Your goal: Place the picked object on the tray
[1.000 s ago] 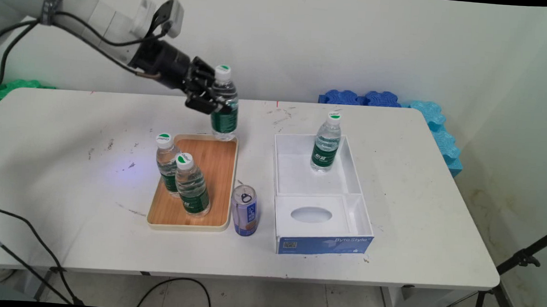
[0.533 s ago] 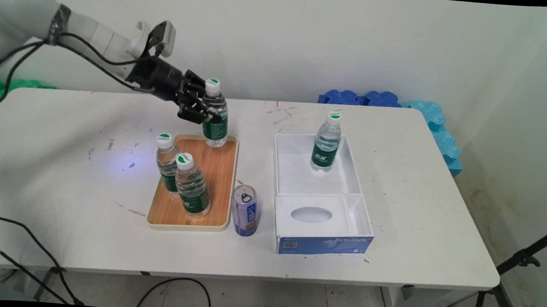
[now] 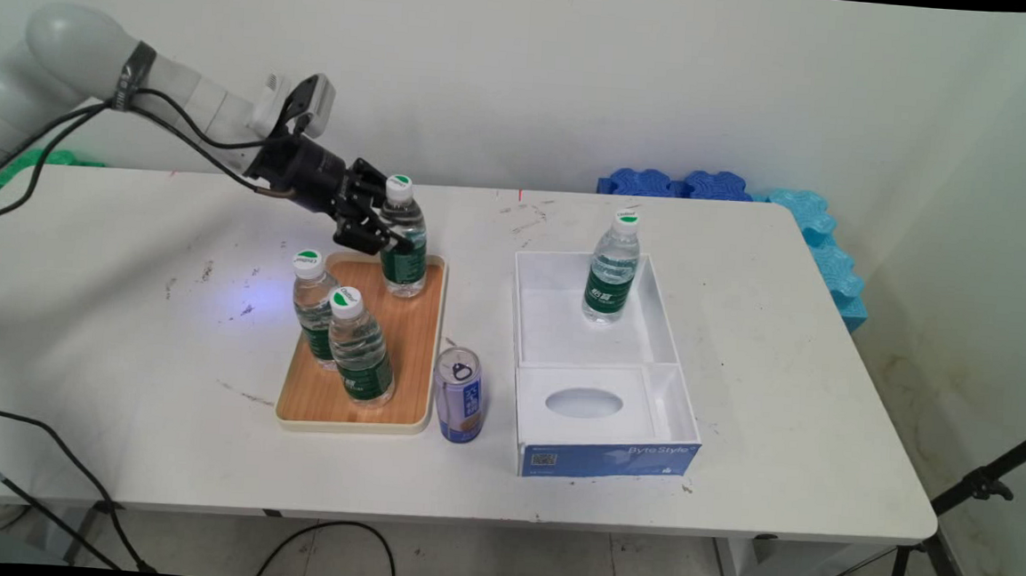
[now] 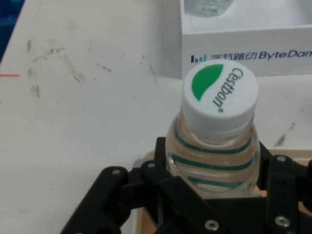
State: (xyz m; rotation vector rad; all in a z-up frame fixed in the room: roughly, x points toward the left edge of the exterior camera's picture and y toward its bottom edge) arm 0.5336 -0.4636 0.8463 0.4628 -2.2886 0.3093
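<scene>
The black tool point(image 3: 385, 227) squeezes a clear plastic water bottle point(image 3: 402, 244) with a green label, upright at the wooden tray's point(image 3: 354, 407) far end.

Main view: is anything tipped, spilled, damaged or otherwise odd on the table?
Nothing stands out. The claw is shut on a bottle held upright over the wooden tray's far end. Two bottles stand on the tray, one in the white box, and the can is upright. No spill shows.
</scene>
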